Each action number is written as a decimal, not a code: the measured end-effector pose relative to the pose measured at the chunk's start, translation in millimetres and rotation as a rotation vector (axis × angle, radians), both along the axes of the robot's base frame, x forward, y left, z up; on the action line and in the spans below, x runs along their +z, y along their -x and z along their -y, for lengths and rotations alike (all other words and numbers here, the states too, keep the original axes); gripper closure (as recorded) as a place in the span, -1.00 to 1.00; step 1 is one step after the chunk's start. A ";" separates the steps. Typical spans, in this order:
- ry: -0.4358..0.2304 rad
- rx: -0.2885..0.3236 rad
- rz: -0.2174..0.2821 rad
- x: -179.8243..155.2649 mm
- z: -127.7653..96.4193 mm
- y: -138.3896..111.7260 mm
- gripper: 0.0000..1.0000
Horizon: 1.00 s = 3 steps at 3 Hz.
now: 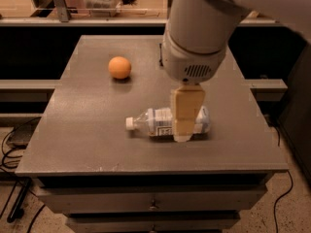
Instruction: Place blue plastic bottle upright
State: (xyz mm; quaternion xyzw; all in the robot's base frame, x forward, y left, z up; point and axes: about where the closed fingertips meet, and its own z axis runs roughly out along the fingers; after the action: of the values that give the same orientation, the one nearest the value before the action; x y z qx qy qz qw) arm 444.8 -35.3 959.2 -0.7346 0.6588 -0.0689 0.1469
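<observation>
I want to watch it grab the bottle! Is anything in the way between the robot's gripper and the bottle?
Nothing visible is in the way. The gripper is right over the blue plastic bottle, which lies on its side on the table. The orange ball sits farther back, well apart from both.

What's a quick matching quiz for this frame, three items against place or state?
Items:
1. blue plastic bottle
2. orange ball
3. gripper

Place or state:
A. far left part of the table
B. pointing down, covering the bottle's middle in this view
C. lying on its side, white cap to the left

Pairs: 1-C, 2-A, 3-B
</observation>
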 end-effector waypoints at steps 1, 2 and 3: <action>0.037 0.071 -0.049 -36.4 -23.1 -30.6 -1.00; 0.037 0.071 -0.049 -37.0 -23.3 -31.0 -1.00; 0.062 0.084 -0.066 -39.7 -26.7 -31.5 -1.00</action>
State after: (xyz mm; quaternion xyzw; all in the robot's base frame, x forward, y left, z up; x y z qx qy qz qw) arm 476.4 -8.7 919.5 -0.7677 0.6293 -0.0590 0.1050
